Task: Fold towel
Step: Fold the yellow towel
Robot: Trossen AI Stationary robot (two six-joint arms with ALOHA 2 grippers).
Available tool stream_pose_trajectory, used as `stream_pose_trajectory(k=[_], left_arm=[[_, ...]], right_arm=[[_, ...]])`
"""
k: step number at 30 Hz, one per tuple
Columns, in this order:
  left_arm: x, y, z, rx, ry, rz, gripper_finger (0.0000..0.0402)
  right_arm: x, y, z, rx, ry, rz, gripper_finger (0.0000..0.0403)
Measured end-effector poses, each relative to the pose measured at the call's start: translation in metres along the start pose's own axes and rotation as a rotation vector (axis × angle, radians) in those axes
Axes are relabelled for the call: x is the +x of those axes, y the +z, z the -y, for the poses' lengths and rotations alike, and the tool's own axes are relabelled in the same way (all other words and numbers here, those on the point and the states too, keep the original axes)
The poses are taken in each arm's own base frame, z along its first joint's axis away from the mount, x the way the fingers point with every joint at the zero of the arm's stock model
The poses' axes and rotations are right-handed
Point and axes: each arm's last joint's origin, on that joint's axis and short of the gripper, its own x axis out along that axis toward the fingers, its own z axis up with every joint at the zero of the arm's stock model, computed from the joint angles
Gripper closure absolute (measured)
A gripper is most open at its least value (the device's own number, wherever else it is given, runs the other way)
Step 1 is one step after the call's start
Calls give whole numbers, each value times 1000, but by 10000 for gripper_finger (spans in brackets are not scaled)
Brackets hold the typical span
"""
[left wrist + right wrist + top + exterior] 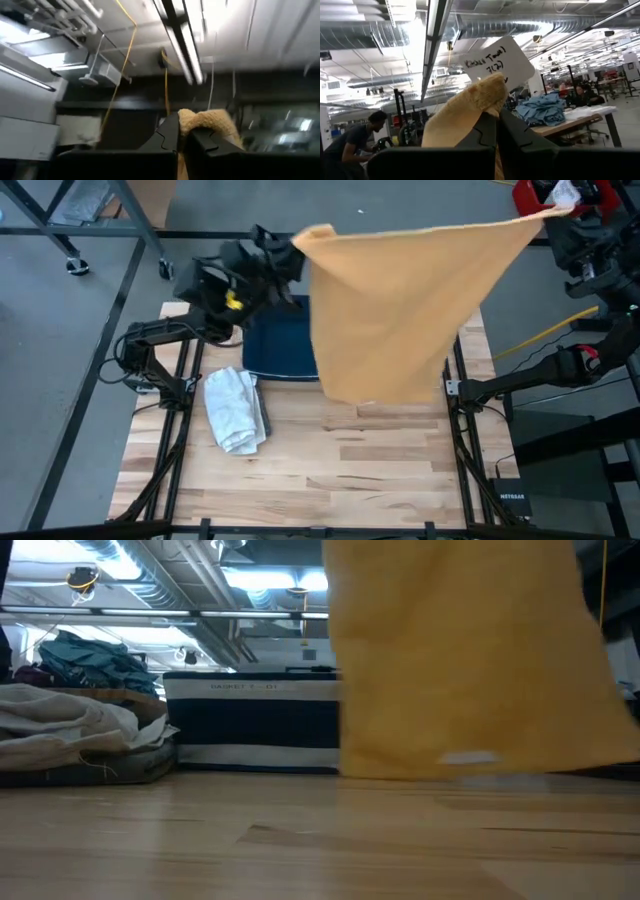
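1. Left gripper [182, 137]: fingers closed tight on one upper corner of the towel [400, 310], a tuft of cloth bunching out past the tips. In the high view this gripper [293, 248] is raised well above the tabletop [340, 470].
2. Right gripper [496, 132]: fingers clamped on the opposite upper corner, cloth pinched between them. In the high view it [555, 208] holds that corner higher than the left one.
3. Towel: stretched between the two pairs of fingers and hanging below them as a sheet. In the low view its bottom edge [480, 772] lies right at the tabletop; whether it touches cannot be told.
4. Risk, grip: each hold is on a small corner only. A sharp pull apart could slip a corner free and drop that side.
5. Risk, lay-down: the top edge is uneven, so the sheet may land skewed or creased and the fold would then be crooked.
6. Below and behind the left fingers: a dark blue bin [282, 345], partly covered by the towel. A trailing edge could catch on its rim.
7. Beside the bin, towards the left arm: a crumpled white cloth [235, 408] on the tabletop, near the landing area and liable to be overlapped.
8. At the right fingertips: a white label card [500, 62] by the held corner; beyond, a person [355, 137] in the room, well apart from the work.
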Motion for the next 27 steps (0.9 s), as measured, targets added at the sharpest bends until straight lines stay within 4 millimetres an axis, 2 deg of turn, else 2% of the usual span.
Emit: stream_pose_trajectory(k=[2, 5, 10, 18, 22, 27], left_arm=[[3, -11, -1, 123, 4, -21, 401], [7, -19, -7, 310, 33, 35, 401], [8, -8, -17, 533, 123, 183, 401], [7, -4, -17, 454, 128, 186, 401], [5, -8, -4, 437, 76, 97, 401], [-7, -10, 24, 462, 37, -71, 401]], right_arm=[[-1, 1, 0, 1, -1, 3, 398], [1, -1, 0, -1, -1, -4, 398], [1, -1, 0, -3, 3, -9, 398], [1, -4, 0, -7, 3, -37, 398], [-1, -16, 0, 75, 43, -169, 398], [-4, -32, -1, 106, 113, -349, 398]])
